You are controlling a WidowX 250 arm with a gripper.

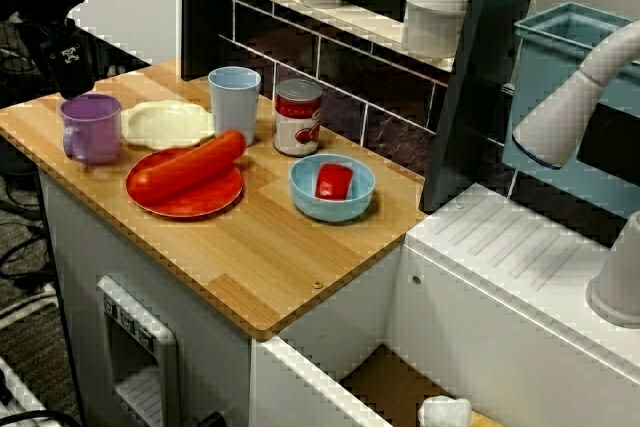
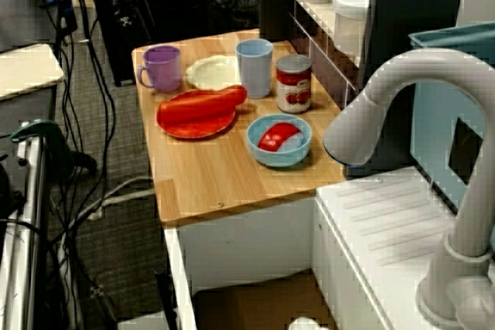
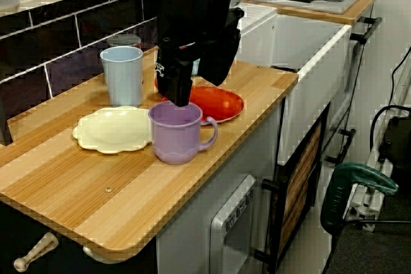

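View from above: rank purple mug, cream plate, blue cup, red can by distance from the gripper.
1. purple mug, just below the gripper, at the counter's left end.
2. cream plate, next to the mug.
3. blue cup, past the plate.
4. red can, farthest right, by the tiles.

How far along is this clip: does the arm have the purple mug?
Done: the gripper is at the purple mug, its tip at the rim. In hand: the grasp itself; the jaws are open and hold nothing yet. Left: the mug stands upright on the counter beside the cream plate, not lifted.
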